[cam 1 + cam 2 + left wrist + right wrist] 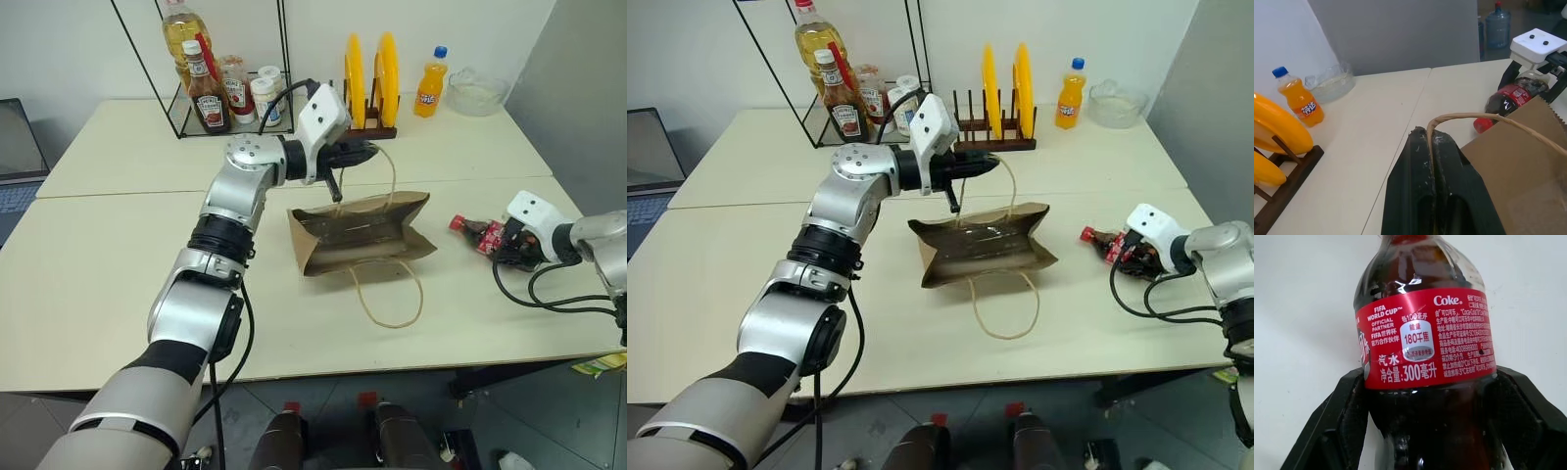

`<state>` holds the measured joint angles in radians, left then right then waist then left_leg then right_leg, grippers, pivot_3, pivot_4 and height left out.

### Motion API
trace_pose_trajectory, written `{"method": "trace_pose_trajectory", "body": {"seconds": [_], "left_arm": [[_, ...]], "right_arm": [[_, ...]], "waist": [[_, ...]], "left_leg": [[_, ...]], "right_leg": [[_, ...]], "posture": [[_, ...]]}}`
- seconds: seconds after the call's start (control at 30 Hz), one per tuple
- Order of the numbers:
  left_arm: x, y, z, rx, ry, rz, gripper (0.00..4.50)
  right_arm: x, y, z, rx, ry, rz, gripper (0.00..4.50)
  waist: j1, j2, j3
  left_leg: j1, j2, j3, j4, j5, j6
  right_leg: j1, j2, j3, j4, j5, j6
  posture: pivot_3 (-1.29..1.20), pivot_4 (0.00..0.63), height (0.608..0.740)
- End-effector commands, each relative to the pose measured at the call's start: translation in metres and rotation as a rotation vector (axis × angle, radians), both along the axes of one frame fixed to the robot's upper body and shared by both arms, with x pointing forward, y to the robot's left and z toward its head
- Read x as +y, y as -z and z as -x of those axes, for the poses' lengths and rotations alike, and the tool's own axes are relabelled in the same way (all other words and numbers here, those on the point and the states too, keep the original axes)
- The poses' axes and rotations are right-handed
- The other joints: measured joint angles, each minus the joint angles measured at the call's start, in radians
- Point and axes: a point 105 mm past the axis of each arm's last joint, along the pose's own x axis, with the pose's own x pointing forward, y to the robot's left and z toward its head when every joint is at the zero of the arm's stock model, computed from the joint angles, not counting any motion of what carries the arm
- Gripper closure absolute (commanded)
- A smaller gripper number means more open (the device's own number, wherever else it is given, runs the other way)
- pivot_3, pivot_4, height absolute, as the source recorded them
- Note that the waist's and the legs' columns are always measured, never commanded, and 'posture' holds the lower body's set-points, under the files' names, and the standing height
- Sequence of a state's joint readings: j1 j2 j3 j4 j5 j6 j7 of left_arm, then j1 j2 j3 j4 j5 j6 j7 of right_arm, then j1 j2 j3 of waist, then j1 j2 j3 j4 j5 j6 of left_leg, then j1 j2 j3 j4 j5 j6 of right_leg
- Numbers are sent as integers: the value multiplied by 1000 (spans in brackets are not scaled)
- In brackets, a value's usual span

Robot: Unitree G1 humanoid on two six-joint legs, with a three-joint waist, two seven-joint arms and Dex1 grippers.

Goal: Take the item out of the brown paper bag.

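Note:
The brown paper bag (358, 235) sits mid-table with its mouth facing me, tipped up by one loop handle (1488, 117). That handle is pinched in my left gripper (370, 152), which is shut and hovers just above the bag's rear edge. The bag's other handle (392, 294) lies slack on the table in front. The item, a small cola bottle (477, 233) with a red label and cap, lies on the table to the right of the bag, outside it. My right gripper (509, 245) is open around the bottle's body (1425, 338), one finger on each side.
At the back stand a wooden rack with yellow plates (370, 73), an orange soda bottle (430, 83), a glass bowl (477, 91) and a wire shelf with ketchup and oil bottles (211, 93). A laptop (15, 157) sits at far left. The table edge runs to the right of my right gripper.

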<state>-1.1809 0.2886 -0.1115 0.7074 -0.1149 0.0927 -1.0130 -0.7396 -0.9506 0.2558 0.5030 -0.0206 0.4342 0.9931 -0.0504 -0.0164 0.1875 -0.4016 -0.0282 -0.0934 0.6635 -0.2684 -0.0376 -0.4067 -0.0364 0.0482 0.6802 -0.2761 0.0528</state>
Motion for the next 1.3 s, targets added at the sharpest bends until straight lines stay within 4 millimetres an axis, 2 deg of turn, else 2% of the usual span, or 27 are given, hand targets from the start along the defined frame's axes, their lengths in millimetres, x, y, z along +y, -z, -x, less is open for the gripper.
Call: {"method": "trace_pose_trajectory", "body": {"seconds": [0.03,0.07,0.23,0.4,0.5,0.57,0.7,0.9,1.07,1.23,1.3], "left_arm": [[1,-17,4,-61,3,28,4500],[1,-18,4,-61,2,28,4500],[5,-18,1,-66,-15,25,4500],[13,-16,-15,-80,-110,26,4500],[21,-16,-31,-102,-219,19,4500],[24,-15,-36,-102,-249,18,4500],[23,-14,-37,-87,-241,23,3600],[30,-20,-36,-78,-224,28,1647],[64,-24,-28,-67,-224,3,129],[107,-37,-10,-75,-322,67,20],[121,-35,1,-67,-369,95,20]], "right_arm": [[6,-14,-6,-42,-24,-26,302],[7,-15,-5,-42,-30,-32,21],[21,-41,3,-125,-81,-77,21],[51,-70,22,-238,-92,-189,21],[74,-73,36,-312,-88,-267,21],[83,-69,42,-330,-74,-302,21],[97,-57,53,-356,-45,-385,0],[98,-46,56,-380,16,-435,0],[96,-44,56,-411,62,-469,0],[104,-42,59,-431,62,-531,0],[111,-37,64,-429,54,-569,0]], "waist": [[0,0,0],[0,0,0],[1,0,0],[7,0,0],[14,0,0],[17,0,0],[22,0,0],[21,0,0],[10,0,0],[2,1,-1],[2,1,-1]], "left_leg": [[0,0,0,0,0,0],[0,0,0,0,0,0],[0,0,-3,0,0,-1],[0,0,-7,0,0,0],[0,0,-8,0,-1,1],[-1,-1,-8,1,-1,2],[-1,-2,-9,1,-1,1],[-1,-4,-9,1,0,2],[0,-10,-11,0,0,2],[0,-9,-12,-1,0,2],[0,-4,-13,0,0,1]], "right_leg": [[0,0,0,0,0,0],[0,0,0,0,0,0],[0,0,0,0,0,0],[0,-1,-1,0,0,0],[0,-1,-2,0,0,0],[0,0,-2,1,0,0],[1,-1,-2,1,0,0],[1,-1,-3,1,0,0],[0,-1,-2,2,0,0],[0,-1,-2,2,0,0],[0,-2,-2,2,0,0]], "posture": [[0,150,740],[0,150,740],[0,150,740],[0,150,740],[0,150,740],[0,150,740],[0,150,740],[0,150,740],[0,150,740],[0,150,740],[0,150,740]]}}
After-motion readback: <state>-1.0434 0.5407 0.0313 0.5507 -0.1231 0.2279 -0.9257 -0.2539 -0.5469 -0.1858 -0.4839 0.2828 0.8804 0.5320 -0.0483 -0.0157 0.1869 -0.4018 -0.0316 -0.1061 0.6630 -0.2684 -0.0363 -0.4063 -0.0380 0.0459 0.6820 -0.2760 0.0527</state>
